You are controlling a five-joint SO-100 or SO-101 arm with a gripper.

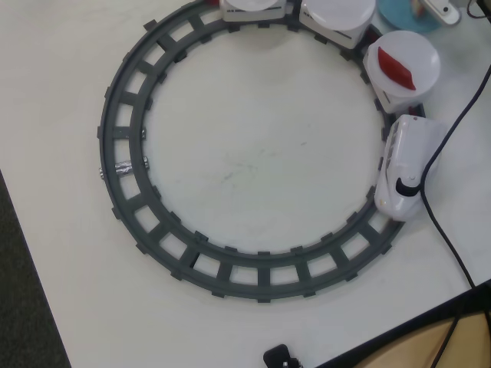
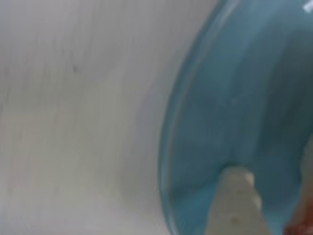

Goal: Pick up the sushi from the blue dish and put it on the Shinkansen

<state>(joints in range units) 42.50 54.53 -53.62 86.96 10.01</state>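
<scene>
The blue dish (image 1: 397, 11) lies at the top right edge of the overhead view and fills the right half of the blurred wrist view (image 2: 234, 98). A small pinkish bit, probably the sushi (image 1: 418, 8), sits on it next to my white gripper (image 1: 443, 9). In the wrist view one white fingertip (image 2: 234, 196) hovers low over the dish, with blue dish showing beside it and a pale pink-red shape (image 2: 307, 196) at the right edge. The jaws stand apart. The white Shinkansen (image 1: 405, 169) stands on the track's right side, pulling cars topped with white plates (image 1: 420, 52).
A flat dark red piece (image 1: 397, 67) lies on the plate behind the engine. Two more plate cars (image 1: 337, 11) sit along the top of the grey circular track (image 1: 123, 153). A black cable (image 1: 453, 138) runs down the right side. The table's edge cuts the bottom right corner.
</scene>
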